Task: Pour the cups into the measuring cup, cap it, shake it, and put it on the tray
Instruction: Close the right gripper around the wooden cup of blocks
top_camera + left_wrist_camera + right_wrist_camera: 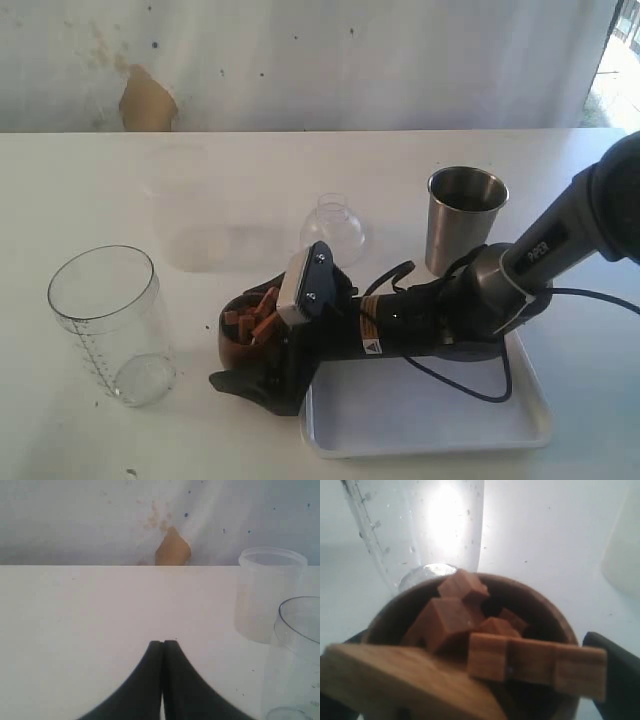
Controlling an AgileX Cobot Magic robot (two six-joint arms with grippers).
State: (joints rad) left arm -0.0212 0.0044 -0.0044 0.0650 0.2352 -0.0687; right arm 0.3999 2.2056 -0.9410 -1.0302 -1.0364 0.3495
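Note:
The dark-brown wooden cup (235, 347), heaped with wooden blocks (258, 318), stands left of the white tray (430, 412). My right gripper (250, 345) reaches across the tray and is open, one finger on each side of the cup. In the right wrist view the cup's rim (547, 607) and blocks (485, 630) fill the space between the fingers (615, 675). The clear measuring cup (105, 325) stands at the left, beside the wooden cup (415, 525). The steel tumbler (465, 215) stands behind the tray. My left gripper (163, 642) is shut on nothing above bare table, with the measuring cup (300, 655) beside it.
A small clear dome-shaped lid (333, 228) lies behind the wooden cup. A frosted translucent container (269, 595) stands near the table's back, faint in the exterior view (195, 230). The right arm and its cable (470, 385) lie over the tray. A stained wall backs the table.

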